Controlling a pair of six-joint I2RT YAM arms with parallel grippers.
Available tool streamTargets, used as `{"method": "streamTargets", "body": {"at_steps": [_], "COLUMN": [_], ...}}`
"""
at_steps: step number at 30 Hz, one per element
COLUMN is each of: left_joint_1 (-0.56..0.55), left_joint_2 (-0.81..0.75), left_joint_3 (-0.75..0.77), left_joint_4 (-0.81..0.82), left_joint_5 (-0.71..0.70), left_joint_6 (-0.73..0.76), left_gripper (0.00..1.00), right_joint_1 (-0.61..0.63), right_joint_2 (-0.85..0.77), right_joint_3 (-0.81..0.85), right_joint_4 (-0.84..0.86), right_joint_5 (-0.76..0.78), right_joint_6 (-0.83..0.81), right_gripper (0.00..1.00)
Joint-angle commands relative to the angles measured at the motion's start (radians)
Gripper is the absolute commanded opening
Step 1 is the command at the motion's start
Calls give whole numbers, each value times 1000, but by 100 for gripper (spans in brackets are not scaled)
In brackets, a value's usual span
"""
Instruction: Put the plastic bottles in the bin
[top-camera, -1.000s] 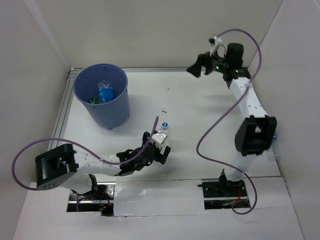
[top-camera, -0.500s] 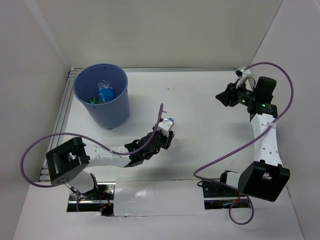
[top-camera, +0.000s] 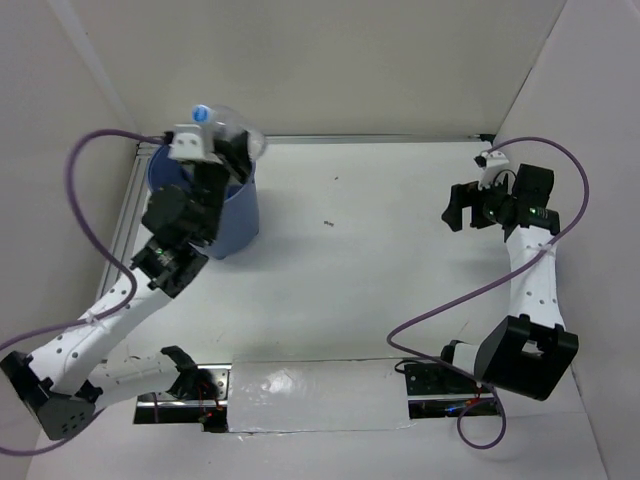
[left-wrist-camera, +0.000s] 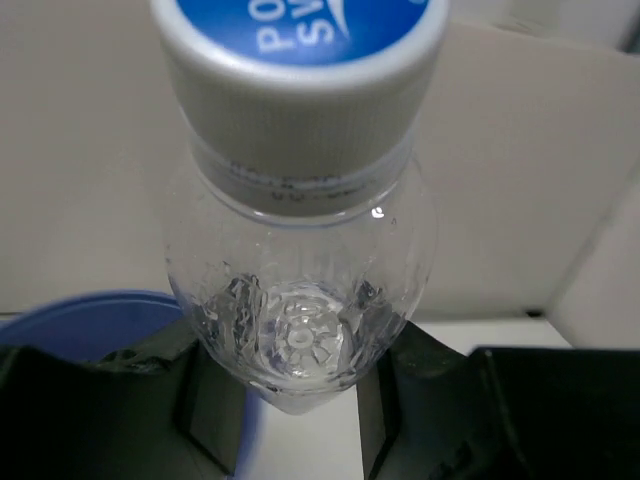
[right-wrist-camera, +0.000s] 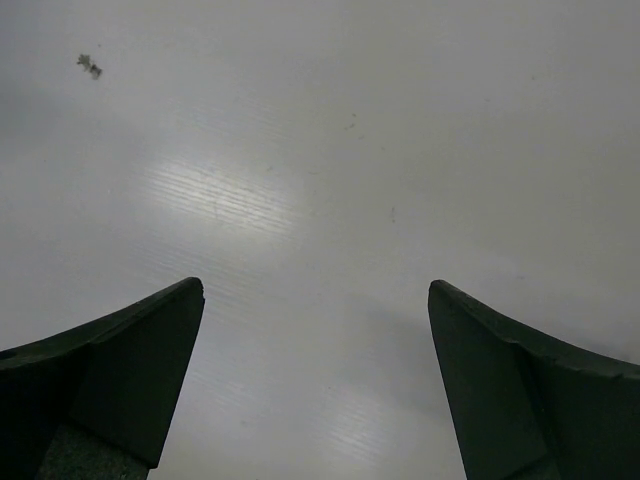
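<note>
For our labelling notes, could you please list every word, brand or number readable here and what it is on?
"PO": white letters, cut off, on the blue-topped cap of the clear bottle.
"SV": below it, same cap, also cut off.
Faint print on the neck ring: too small to read.
Nothing else legible.

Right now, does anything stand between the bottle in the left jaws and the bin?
Nothing visible does. The bottle is held in the air by the far rim of the bin, with no object between them. The left arm hides most of the bin's opening from above.
</note>
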Motion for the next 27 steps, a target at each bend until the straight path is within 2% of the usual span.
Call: {"method": "streamTargets", "body": {"at_steps": [1,3,7,8,9,10,11,12,13,16,20,23,27], "left_joint_1": [144,253,385,419,430,430,443,443,443,430,355,264,85], "left_joint_2": [-2,-2,7,16,17,29,29,44,44,43,-5,-46,-69], "left_joint_3": [39,49,49,26,26,17,16,29,29,55,128,151,92], "left_joint_4": [-81,-113,-270,-289,-306,-323,-358,-380,-395,-407,-446,-458,-440], "left_joint_5": [-60,-72,-74,-54,-54,-40,-40,-40,-29,-6,98,236,247], "left_joint_6": [48,48,-37,-64,-64,-91,-102,-116,-125,-136,-136,-145,-136], "left_gripper": [0,0,1,16,30,49,70,99,100,100,100,100,100], "right_joint_1": [-30,-30,-30,-30,-30,-30,-30,-30,-30,-39,-75,-134,-197], "right_joint_2": [-16,-29,-7,13,22,22,37,53,53,76,76,87,65], "right_joint_3": [1,1,53,68,81,93,93,93,93,13,-112,-189,-344], "right_joint_4": [-46,-46,-83,-107,-121,-132,-132,-132,-121,-51,37,96,233], "right_joint_5": [31,59,273,350,350,429,476,526,636,824,932,976,1019], "right_joint_6": [-47,-47,-32,-32,-32,-32,-32,-32,-41,-82,-148,-201,-288], "right_gripper": [100,100,100,100,100,100,100,100,100,100,100,100,100]}}
